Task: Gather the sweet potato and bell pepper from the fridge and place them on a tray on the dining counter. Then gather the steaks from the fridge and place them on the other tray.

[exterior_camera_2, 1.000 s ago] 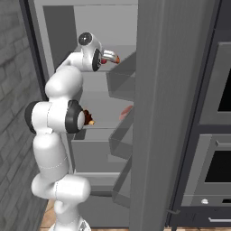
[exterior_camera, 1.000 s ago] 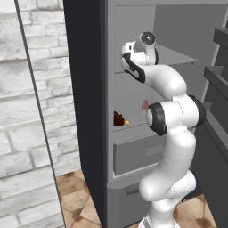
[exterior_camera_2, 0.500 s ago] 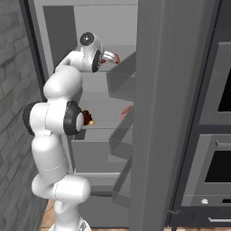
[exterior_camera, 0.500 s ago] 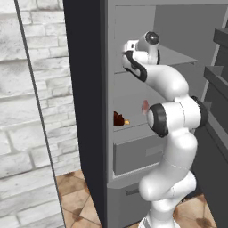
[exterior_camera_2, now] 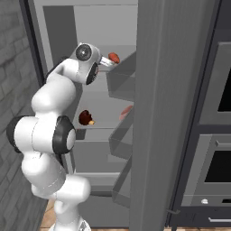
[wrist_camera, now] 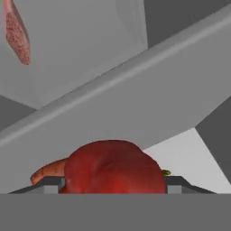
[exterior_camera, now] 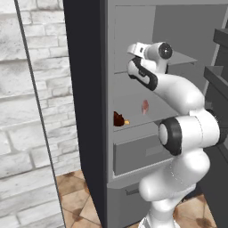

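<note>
The fridge [exterior_camera: 129,93] stands open and my arm reaches up to its top shelf. My gripper [wrist_camera: 115,182] is shut wide on the red bell pepper [wrist_camera: 113,167], which fills the gap between the two dark fingertips [wrist_camera: 50,182]. From the side the gripper [exterior_camera_2: 109,61] holds the pepper [exterior_camera_2: 114,57] at the shelf's front. A pink steak [exterior_camera: 145,107] leans at the back of the middle shelf. A dark brown lump with an orange tip [exterior_camera: 118,119], maybe a piece of meat, lies on that shelf. Dining counter and trays are out of view.
An orange elongated thing [wrist_camera: 48,170] pokes out behind the pepper. The fridge door [exterior_camera_2: 162,113] stands open on the right with bins [exterior_camera_2: 122,81]. A grey drawer [exterior_camera: 138,153] sits below the middle shelf. A white brick wall [exterior_camera: 26,111] is left, ovens [exterior_camera_2: 216,135] right.
My hand has drawn back a little at the top shelf, and the pepper has gone with it. The base and the other food have not moved.
</note>
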